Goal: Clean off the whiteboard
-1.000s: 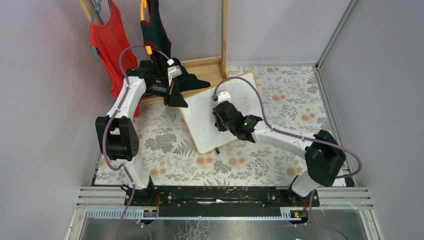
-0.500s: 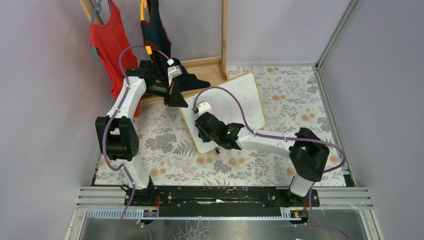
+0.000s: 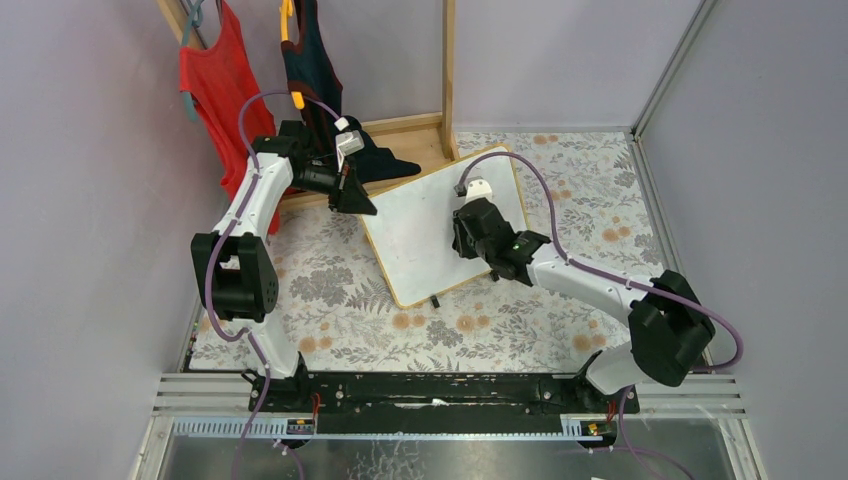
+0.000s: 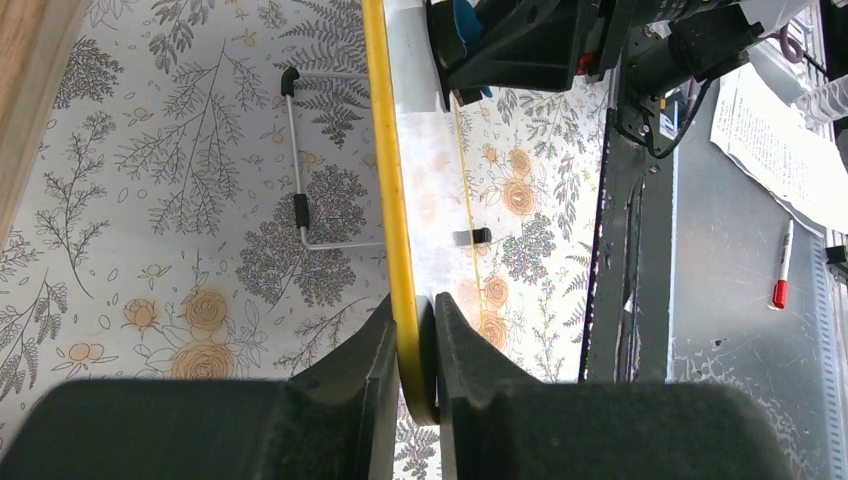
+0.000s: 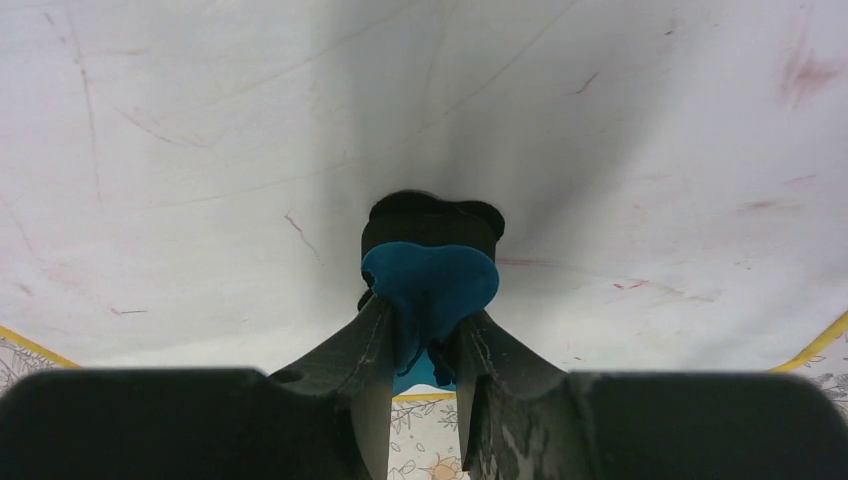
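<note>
The whiteboard point(image 3: 425, 230) stands tilted on the floral table, white face with a thin yellow frame. My left gripper point(image 3: 355, 200) is shut on its upper left corner; in the left wrist view the yellow frame edge point(image 4: 385, 150) runs between the fingers of the left gripper point(image 4: 415, 345). My right gripper point(image 3: 475, 232) is shut on a blue eraser point(image 5: 430, 285) pressed against the board face point(image 5: 200, 130). Only faint red smears point(image 5: 805, 72) and thin scratches show on the face. Two black feet show at the board's near edge.
A wooden rack point(image 3: 448, 60) with a red top point(image 3: 215, 85) and a dark top point(image 3: 310, 60) stands at the back left. A wire stand point(image 4: 297, 160) sticks out behind the board. A red marker point(image 4: 782, 270) and paper lie on the metal ledge.
My right gripper swept with the eraser down to the board's lower left, then back up to its right side. The left gripper kept still on the frame.
</note>
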